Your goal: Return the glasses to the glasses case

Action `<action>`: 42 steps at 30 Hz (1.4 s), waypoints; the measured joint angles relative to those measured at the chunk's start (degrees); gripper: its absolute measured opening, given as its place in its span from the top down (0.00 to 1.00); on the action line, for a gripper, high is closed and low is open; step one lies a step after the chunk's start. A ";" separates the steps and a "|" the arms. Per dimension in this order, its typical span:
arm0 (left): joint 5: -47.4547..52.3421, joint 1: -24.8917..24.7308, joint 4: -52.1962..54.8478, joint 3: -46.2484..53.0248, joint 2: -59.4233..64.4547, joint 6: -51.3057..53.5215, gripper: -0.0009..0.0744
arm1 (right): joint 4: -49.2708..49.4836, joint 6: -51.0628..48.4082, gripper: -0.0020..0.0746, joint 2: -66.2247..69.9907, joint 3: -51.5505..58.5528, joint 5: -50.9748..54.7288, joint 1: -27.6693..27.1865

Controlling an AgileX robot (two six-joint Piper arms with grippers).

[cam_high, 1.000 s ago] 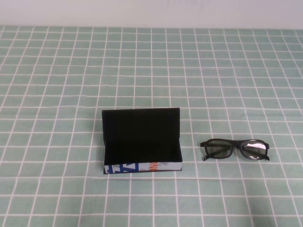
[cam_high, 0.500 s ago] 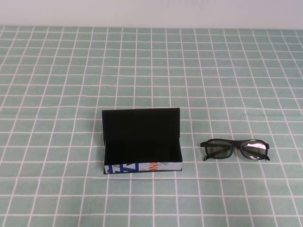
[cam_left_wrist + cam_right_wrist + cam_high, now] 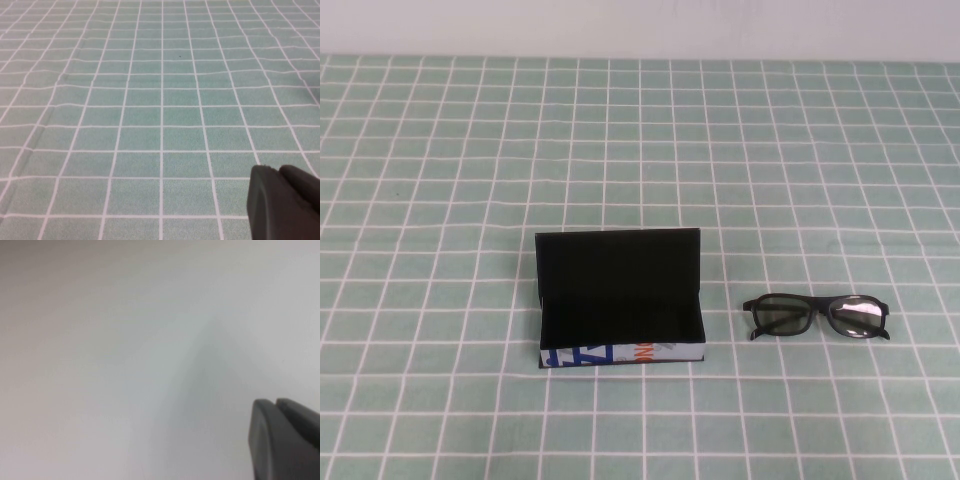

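The glasses case (image 3: 620, 300) is a black box with its flat lid standing open, near the middle of the table; its front edge is white with blue and orange print. The black glasses (image 3: 817, 316) lie on the cloth to the right of the case, apart from it. Neither arm shows in the high view. My left gripper (image 3: 280, 172) shows in the left wrist view with its two dark fingers pressed together, over bare cloth. My right gripper (image 3: 276, 405) shows in the right wrist view, fingers together, facing a plain pale wall.
A green cloth with a white grid (image 3: 470, 150) covers the table, also seen in the left wrist view (image 3: 150, 100). A pale wall (image 3: 640, 25) runs along the far edge.
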 joint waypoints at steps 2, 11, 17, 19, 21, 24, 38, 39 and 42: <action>0.00 0.00 0.00 0.00 0.00 0.00 0.99 | 4.50 -2.50 0.99 0.00 -5.42 4.84 0.00; 0.00 0.00 0.00 0.00 0.00 0.00 0.99 | 8.66 -6.62 0.99 15.11 -27.05 26.91 0.00; 0.00 0.00 0.00 0.00 0.00 0.00 0.99 | 8.74 -6.71 0.99 32.91 -38.66 41.48 0.00; 0.00 0.00 0.00 0.00 0.00 0.00 0.99 | 8.74 -6.71 0.99 39.55 -42.74 47.59 0.00; 0.00 0.00 0.00 0.00 0.00 0.00 0.99 | 8.61 -6.86 0.99 45.04 -46.69 53.16 0.00; 0.00 0.00 0.00 0.00 0.00 0.00 0.99 | 7.84 -8.43 0.99 51.69 -50.72 59.18 0.00; 0.00 0.00 0.00 0.00 0.00 0.00 0.99 | -2.00 -12.30 0.99 67.63 -57.06 78.33 0.00; 0.00 0.00 0.00 0.00 0.00 0.00 0.99 | -2.57 -14.19 0.99 69.85 -59.13 82.52 0.00; 0.00 0.00 0.00 0.00 0.00 0.00 0.99 | -2.93 -18.68 0.99 76.21 -66.37 92.71 0.00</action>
